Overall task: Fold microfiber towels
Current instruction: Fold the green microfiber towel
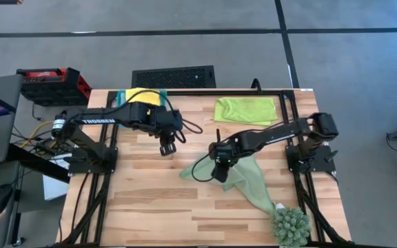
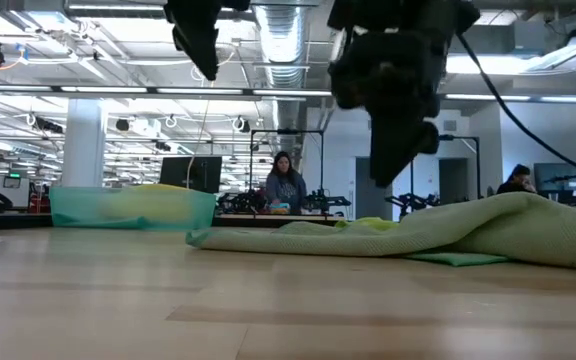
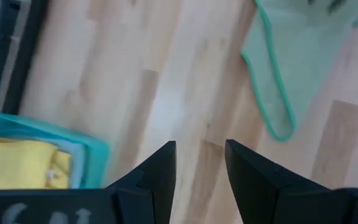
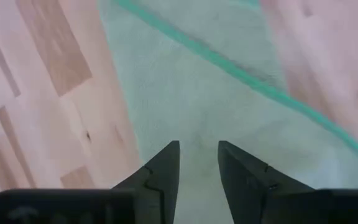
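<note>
High view has a light wood table point(image 1: 150, 200) with a black frame round it, sitting on grey floor with dark lines. Sage towel point(image 1: 248, 180) lies rumpled and stretched diagonally on the right half, one end near the spiky plant point(image 1: 291, 225) at the front right corner. Lime towel point(image 1: 245, 110) lies flat at the back edge, well apart from it. Yellow towel point(image 1: 143, 96) sits in the teal tray point(image 1: 120, 95) at the back left.

Right gripper point(image 1: 220, 172) hangs over the sage towel's left end; from its wrist cam the fingers point(image 4: 163, 171) are a little apart with nothing between them, cloth just below. Left gripper point(image 1: 167, 147) is up over bare wood near the middle, fingers point(image 3: 160, 171) spread, holding nothing, with the sage towel's teal hem off to one side.

Whole front left of the table is bare wood. Low view shows a big open lab behind, ducts overhead, one person point(image 2: 284, 185) at a desk and another point(image 2: 517, 180) far right.
</note>
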Action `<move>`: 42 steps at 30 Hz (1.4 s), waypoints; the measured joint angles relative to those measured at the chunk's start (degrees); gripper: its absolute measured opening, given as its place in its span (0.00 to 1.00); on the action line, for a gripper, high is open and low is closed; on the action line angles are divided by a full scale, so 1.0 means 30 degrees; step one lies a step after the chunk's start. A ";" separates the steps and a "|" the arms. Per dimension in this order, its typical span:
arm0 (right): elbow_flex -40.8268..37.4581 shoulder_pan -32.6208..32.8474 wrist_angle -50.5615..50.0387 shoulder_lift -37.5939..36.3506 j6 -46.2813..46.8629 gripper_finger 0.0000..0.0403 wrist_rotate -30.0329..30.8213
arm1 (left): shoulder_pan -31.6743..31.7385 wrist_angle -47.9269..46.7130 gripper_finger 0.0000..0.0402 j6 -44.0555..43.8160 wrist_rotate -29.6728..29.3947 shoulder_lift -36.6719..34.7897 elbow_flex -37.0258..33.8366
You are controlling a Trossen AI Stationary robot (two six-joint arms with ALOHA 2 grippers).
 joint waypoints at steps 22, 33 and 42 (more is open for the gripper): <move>0.0058 -0.4912 -0.6879 -0.2980 -0.2827 0.33 0.1788 | -0.2298 0.6046 0.32 -0.7451 0.2904 0.0007 -0.6132; -0.0988 -0.9966 -0.8582 -0.0390 -0.2339 0.33 -0.2157 | -0.2298 0.6745 0.32 -0.7695 0.2911 0.0007 -0.6132; -0.1013 -1.0265 -0.9756 0.1218 -0.1814 0.33 -0.2125 | -0.2298 0.6695 0.32 -0.7736 0.2919 0.0007 -0.6132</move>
